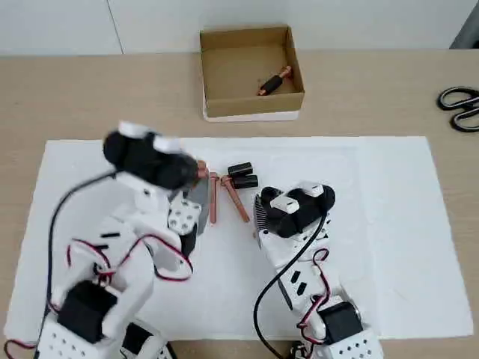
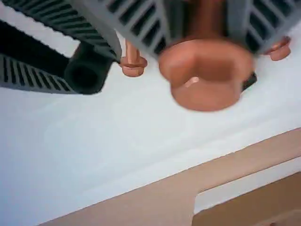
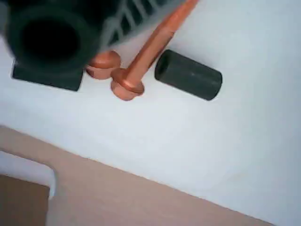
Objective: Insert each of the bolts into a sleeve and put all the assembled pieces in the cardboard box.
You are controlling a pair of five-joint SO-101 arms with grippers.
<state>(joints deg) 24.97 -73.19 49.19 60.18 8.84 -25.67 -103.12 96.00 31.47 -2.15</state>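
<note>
Copper bolt (image 2: pixel 207 75), shank clamped in the left gripper (image 2: pixel 204 21), hangs beside a black sleeve (image 3: pixel 49 40) gripped by the right gripper (image 2: pixel 80 70). Loose bolts (image 3: pixel 126 87) and two more sleeves lie just beyond; cardboard box (image 1: pixel 254 105), farther off, holds one assembled piece (image 1: pixel 273 81).

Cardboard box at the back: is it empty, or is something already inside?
Not empty. The high view shows the cardboard box open on top, with one bolt-and-sleeve piece lying on its floor.
</note>
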